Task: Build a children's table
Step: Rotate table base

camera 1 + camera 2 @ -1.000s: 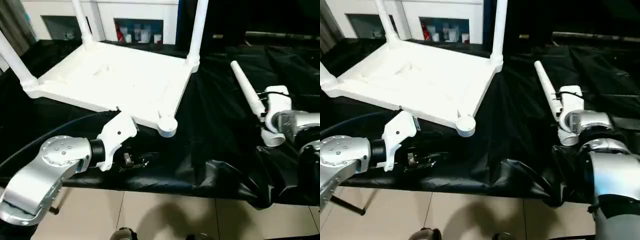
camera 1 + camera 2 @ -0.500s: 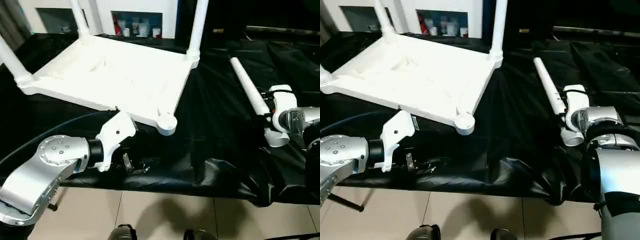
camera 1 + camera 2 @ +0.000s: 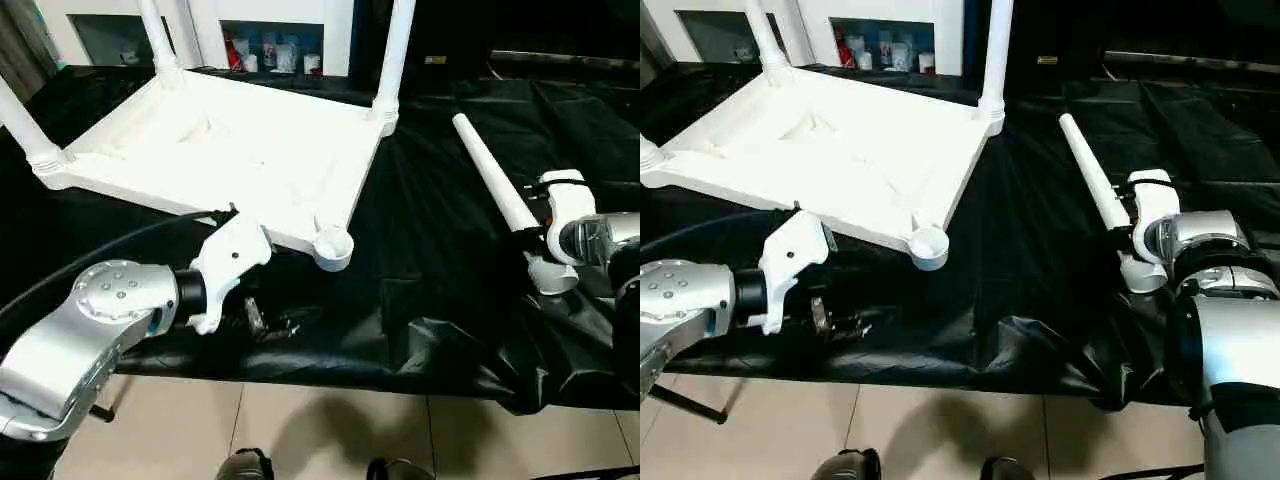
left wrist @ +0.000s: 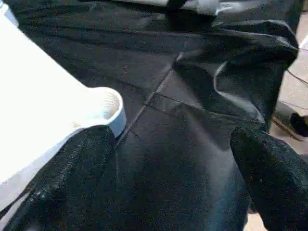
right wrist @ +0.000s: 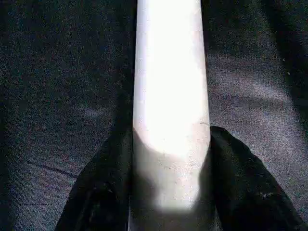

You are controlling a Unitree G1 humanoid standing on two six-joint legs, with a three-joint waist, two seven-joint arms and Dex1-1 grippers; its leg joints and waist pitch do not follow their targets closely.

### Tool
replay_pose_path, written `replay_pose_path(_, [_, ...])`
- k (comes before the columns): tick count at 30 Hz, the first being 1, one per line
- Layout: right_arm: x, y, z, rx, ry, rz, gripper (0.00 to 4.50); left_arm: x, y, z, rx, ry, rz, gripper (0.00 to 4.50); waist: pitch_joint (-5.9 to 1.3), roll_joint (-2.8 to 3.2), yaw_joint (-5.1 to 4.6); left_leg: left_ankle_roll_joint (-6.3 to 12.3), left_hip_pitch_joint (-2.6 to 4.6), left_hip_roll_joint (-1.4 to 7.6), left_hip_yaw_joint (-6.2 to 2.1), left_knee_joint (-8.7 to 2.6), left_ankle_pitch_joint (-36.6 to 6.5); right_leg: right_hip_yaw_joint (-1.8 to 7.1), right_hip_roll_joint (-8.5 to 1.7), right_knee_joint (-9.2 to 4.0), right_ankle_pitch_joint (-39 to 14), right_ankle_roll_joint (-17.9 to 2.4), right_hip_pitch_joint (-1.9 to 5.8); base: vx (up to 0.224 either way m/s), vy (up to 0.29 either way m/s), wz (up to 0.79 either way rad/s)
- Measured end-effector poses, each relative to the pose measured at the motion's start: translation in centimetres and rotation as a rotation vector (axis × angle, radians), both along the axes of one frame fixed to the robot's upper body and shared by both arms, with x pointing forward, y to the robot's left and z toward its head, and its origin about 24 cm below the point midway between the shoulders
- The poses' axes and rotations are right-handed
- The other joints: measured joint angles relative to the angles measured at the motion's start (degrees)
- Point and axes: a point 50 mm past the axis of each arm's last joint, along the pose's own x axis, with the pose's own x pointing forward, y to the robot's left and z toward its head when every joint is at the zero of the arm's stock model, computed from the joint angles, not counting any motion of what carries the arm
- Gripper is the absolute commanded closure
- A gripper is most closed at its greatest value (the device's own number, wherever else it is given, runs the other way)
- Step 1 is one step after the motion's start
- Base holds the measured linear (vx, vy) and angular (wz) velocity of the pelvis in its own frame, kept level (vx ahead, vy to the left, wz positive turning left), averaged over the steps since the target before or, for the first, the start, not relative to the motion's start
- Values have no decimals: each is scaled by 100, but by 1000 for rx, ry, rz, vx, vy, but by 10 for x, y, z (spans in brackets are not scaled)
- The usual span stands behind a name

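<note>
At three o'clock the right gripper clasps the fourth leg; left gripper released; three legs seated, one socket empty.

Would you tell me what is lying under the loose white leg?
The loose leg lies on black cloth; the right gripper straddles it. The cloth covers whatever is beneath.

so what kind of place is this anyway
Probably an indoor lab or demo room, not a home. The work table is draped in black sheeting, a white glass-door cabinet of small bottles stands behind it, and the floor is pale tile.
</note>
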Motion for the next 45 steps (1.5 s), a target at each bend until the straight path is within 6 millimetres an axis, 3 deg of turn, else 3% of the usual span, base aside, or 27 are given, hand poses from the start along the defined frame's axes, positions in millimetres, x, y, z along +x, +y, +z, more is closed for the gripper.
replay_pose_path(5, [2, -2, 1, 54, -68, -69, 262, 11, -4, 1, -51, -46, 61, 0, -10, -3, 15, 5, -2, 1, 1, 37, 3, 6, -1, 28, -1, -2, 1, 0, 0, 0])
replay_pose_path(13, [11, -3, 14, 241, -345, -163, 262, 32, -8, -10, -205, -72, 206, 0, -59, -68, 29, 8, 6, 4, -1, 113, 3, 22, -5, 108, -1, -2, 1, 0, 0, 0])
replay_pose_path(19, [19, 16, 38, 535, -683, 42, 262, 53, -21, -1, -346, -88, 286, 0, -67, -70, 21, 18, 5, 3, -3, 151, 9, 37, -5, 114, 53, -4, 5, 0, 0, 0])
replay_pose_path(23, [6, 28, 42, 796, -838, 179, 263, 62, -35, 9, -509, -40, 273, 0, -112, -86, 79, 35, 7, 3, -7, 161, 20, 38, -3, 113, 63, -9, 17, 0, 0, 0])
replay_pose_path(27, [-16, 43, 30, 991, -872, 304, 263, 72, -50, 25, -647, 21, 233, 0, -115, -82, 170, 54, 4, 1, -4, 167, 33, 44, -4, 110, 78, -12, 18, 0, 0, 0])
replay_pose_path(31, [-29, 54, 32, 1075, -869, 408, 263, 78, -58, 38, -724, 52, 197, 0, -121, -72, 168, 58, 7, -5, -3, 168, 36, 55, -8, 107, 88, -15, 17, 0, 0, 0])
replay_pose_path(36, [-46, 78, 47, 1101, -812, 626, 263, 83, -67, 41, -752, 89, 169, 0, -138, -71, 141, 57, 15, -5, -10, 166, 36, 53, -6, 102, 103, 17, 20, 0, 0, 0])
replay_pose_path(42, [-56, 120, 31, 1124, -607, 791, 264, 84, -81, 37, -779, 144, 133, 0, -159, -56, 150, 54, 12, -7, -16, 165, 37, 53, -5, 99, 90, 49, 19, 0, 0, 0])
replay_pose_path(45, [-55, 125, 28, 1089, -577, 797, 264, 84, -83, 41, -815, 149, 126, 0, -164, -63, 155, 54, 9, -9, -16, 165, 38, 55, -7, 94, 91, 50, 20, 0, 0, 0])
